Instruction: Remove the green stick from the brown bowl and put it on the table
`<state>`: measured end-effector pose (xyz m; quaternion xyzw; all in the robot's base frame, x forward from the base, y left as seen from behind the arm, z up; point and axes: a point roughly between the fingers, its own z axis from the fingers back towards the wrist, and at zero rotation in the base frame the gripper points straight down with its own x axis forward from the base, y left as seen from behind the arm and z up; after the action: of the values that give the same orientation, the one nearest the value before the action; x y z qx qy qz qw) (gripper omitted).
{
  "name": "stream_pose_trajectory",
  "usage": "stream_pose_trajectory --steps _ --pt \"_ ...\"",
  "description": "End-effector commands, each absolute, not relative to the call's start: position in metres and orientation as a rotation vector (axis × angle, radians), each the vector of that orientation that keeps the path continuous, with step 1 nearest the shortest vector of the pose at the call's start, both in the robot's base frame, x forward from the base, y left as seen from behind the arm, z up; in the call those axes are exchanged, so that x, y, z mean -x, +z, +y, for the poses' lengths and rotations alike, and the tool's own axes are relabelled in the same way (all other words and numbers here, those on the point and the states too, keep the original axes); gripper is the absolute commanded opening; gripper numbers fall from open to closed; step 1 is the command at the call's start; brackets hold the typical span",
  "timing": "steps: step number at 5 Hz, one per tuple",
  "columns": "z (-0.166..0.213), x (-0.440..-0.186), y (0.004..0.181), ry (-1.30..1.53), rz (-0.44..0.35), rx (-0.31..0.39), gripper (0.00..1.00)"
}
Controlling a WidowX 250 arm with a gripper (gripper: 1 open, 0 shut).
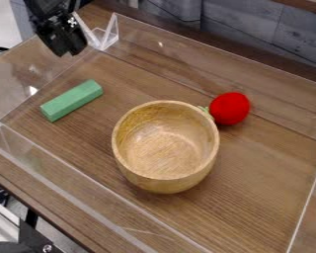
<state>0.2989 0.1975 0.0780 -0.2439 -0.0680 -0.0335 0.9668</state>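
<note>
On the wood-grain bench [253, 178], the flat mint-green stick [71, 101] lies beside the round wooden bowl [166, 144]; black fingers [62, 38] close together, empty.

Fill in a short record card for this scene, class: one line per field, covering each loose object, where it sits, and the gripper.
surface: brown wood-grain table with low clear acrylic walls
bowl: round light-brown wooden bowl, upright, near the middle, empty
stick: flat mint-green rectangular stick, lying on the table left of the bowl, apart from it
ball: red ball, on the table at the bowl's upper right
gripper: black gripper, top left, above the stick, holding nothing
task state: stick already out of the bowl
</note>
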Motion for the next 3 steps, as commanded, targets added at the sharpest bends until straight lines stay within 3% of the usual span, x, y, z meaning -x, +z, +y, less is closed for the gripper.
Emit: stream_pose_trajectory --steps 1,3 --pt "0.2082 -0.3006 0.0938 -0.052 -0.173 0.464 1.00" --pt "0.2085 -0.2997 0.0940 -0.031 -0.156 0.486 1.00"
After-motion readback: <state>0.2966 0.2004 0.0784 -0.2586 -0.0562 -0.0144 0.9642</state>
